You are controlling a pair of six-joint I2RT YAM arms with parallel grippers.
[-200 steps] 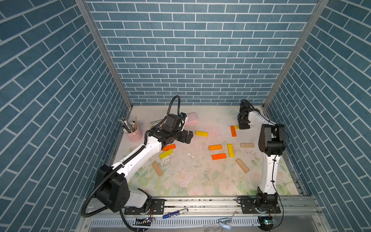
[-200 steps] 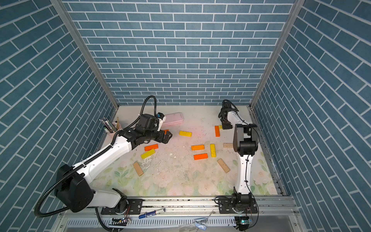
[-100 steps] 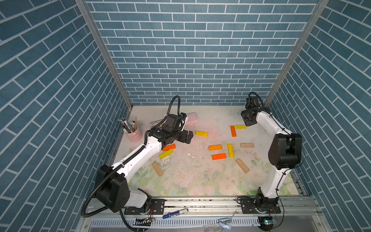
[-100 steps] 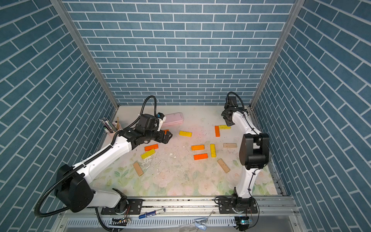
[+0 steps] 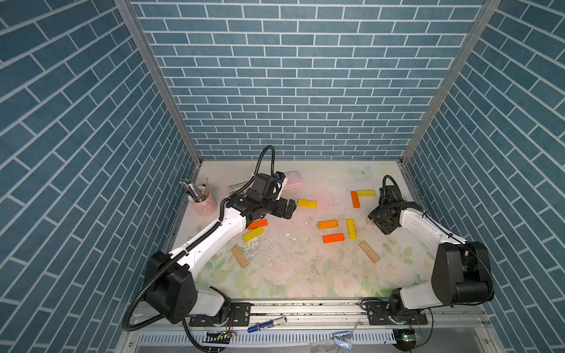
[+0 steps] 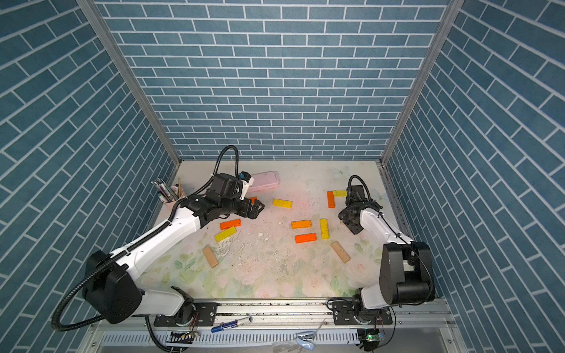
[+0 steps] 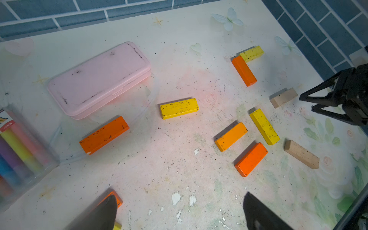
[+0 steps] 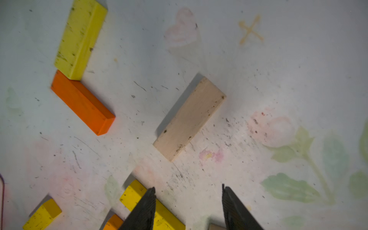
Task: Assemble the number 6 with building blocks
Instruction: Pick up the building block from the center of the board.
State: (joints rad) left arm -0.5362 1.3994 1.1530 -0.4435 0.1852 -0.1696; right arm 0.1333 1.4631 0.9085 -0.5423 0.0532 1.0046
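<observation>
A pale floral worktop (image 5: 293, 275) fills the lower middle of both top views, with a pink case (image 5: 293, 182) toward its upper left. The building blocks (image 5: 334, 237), orange, yellow and tan, lie flat and scattered across its middle and right. The left claw (image 5: 286, 210) hovers wide and empty left of centre; the right claw (image 5: 382, 221), partly spread and empty, hangs at centre right near a tan block (image 8: 189, 119).

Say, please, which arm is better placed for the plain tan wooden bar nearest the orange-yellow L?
Right, probably: the right gripper hovers open by that tan wooden bar; the left gripper is distant.
</observation>
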